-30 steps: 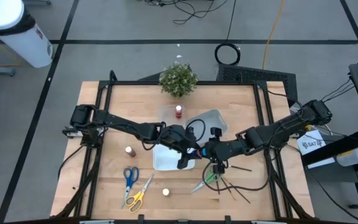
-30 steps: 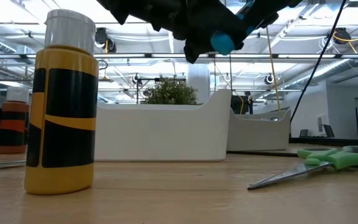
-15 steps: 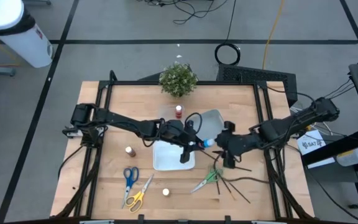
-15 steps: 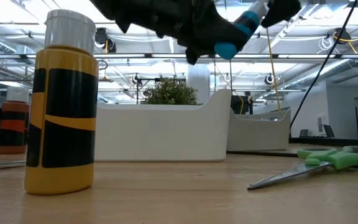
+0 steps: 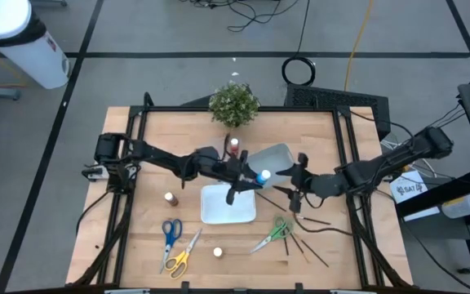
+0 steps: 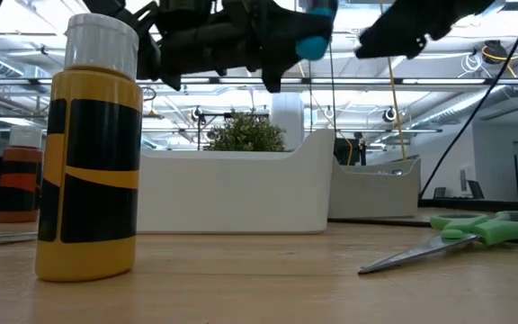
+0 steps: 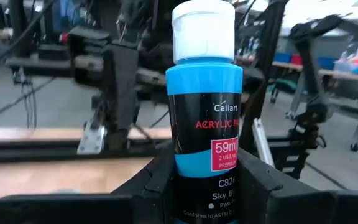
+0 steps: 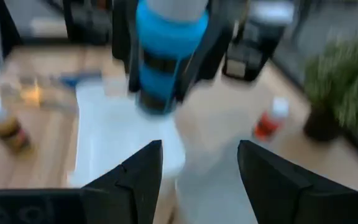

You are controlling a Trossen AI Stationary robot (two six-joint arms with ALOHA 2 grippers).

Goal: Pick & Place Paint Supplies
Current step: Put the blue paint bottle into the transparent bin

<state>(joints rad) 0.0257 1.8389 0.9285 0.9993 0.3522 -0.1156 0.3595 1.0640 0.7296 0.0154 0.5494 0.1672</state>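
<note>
A sky-blue paint bottle with a white cap is in my left gripper, which is shut on it in the air over the far right corner of the white tray. It also shows high up in the low view as the blue bottle. My right gripper stands open a little to the bottle's right, facing it, with nothing between its fingers. A red bottle, a brown bottle and a small yellow bottle stand upright on the table. My left gripper pinches the bottle's lower body between its two fingers, one on each side. The fingers come level from the table's left and lie across the bottle. The white cap points up, and the bottle is lifted clear.
A clear tray lies beyond the white one, with a potted plant at the far edge. Blue scissors and yellow scissors lie near left; green scissors and dark brushes lie near right.
Both grippers met at the blue bottle over the tray's right edge. My right gripper has moved toward the table's far edge and stands apart from the bottle. My left gripper has carried the bottle toward the far edge and turned level.
</note>
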